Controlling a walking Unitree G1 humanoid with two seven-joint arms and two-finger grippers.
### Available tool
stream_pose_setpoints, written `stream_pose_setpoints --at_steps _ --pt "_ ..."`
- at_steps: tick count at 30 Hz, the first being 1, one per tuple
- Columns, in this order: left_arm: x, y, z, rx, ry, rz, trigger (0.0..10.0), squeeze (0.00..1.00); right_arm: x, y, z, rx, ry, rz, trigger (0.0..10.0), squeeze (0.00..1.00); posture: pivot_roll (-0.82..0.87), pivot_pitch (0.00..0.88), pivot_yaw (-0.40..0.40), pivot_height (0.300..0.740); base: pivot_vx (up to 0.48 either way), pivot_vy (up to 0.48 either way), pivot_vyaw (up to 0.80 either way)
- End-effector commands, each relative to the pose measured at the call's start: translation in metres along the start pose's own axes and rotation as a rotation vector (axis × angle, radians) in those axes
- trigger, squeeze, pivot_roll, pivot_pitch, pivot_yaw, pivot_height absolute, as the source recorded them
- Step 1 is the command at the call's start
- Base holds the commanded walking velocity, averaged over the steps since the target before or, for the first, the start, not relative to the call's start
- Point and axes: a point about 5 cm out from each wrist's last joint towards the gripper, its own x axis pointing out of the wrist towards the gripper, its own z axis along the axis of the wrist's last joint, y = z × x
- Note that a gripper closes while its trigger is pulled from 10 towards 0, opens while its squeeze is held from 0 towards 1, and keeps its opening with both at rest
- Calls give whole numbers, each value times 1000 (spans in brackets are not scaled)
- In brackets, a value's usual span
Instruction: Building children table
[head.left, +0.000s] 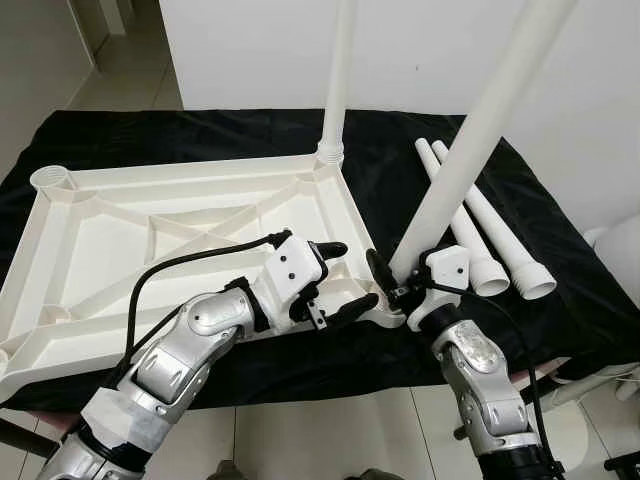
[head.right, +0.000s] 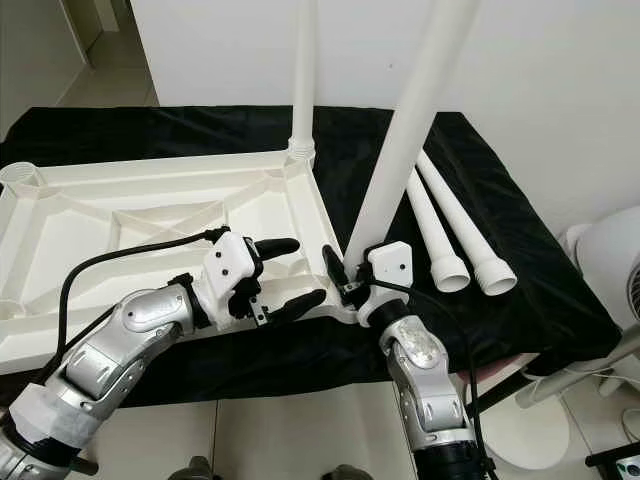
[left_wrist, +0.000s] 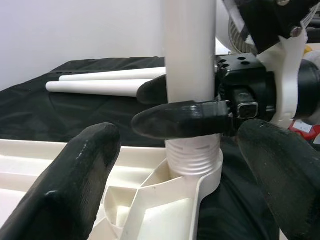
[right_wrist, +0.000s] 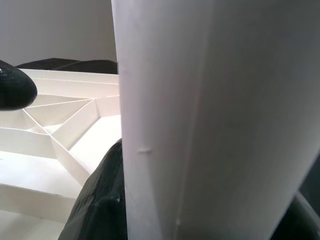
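Left eye view: no brand, label or legible writing anywhere. Nearest, two silver arms reaching forward over tiled floor (head.left: 330, 430). Left pincer (head.left: 340, 282) spread wide, one black finger above and one below, holding nothing, hovering at the near right corner of the upturned white tabletop (head.left: 110, 250), tips just beside the right pincer. Right pincer (head.left: 392, 282) clamped on the lower end of a long white table leg (head.left: 480, 130), tilted up and to the right, out past the top of the frame. From the left wrist view, that leg's threaded base (left_wrist: 192, 157) seated in the corner socket (left_wrist: 200, 182) of the tabletop, with right fingers (left_wrist: 177, 120) pressed against the tube just above the thread, one on each side. From the right wrist view, white tube close up, a black finger (right_wrist: 100, 200) against it, ribbed tray beyond.

Farther back, tabletop lying underside up on a black cloth (head.left: 560, 230) covering the surface, ribs crossing diagonally, an empty round socket (head.left: 52, 179) at its far left corner. At the far right corner, a second leg (head.left: 338, 75) standing upright in its socket. To the right on the cloth, two loose legs (head.left: 490, 230) lying side by side, touching, wide ends toward the robot. Beyond, white wall. At the right edge in the right eye view, part of a white fan (head.right: 615, 265).
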Motion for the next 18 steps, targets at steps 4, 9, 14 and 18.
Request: stream_pose_setpoints --at_steps 4,9,14,18 --pt "1 -12 2 19 -9 -194 10000 0 -8 -2 -18 3 89 -21 10000 0 46 0 -37 740 0 0 0" --pt "1 -12 2 22 -11 -202 10000 0 -9 3 -21 -26 109 17 10000 0 45 0 -35 740 0 0 0" --pt "1 -12 3 26 -12 -205 10000 0 -10 6 -25 -55 129 50 10000 0 47 0 -32 740 0 0 0" --pt "1 -12 3 28 -11 -207 10000 0 -12 11 -29 -100 152 109 10000 0 47 0 -30 740 0 0 0"
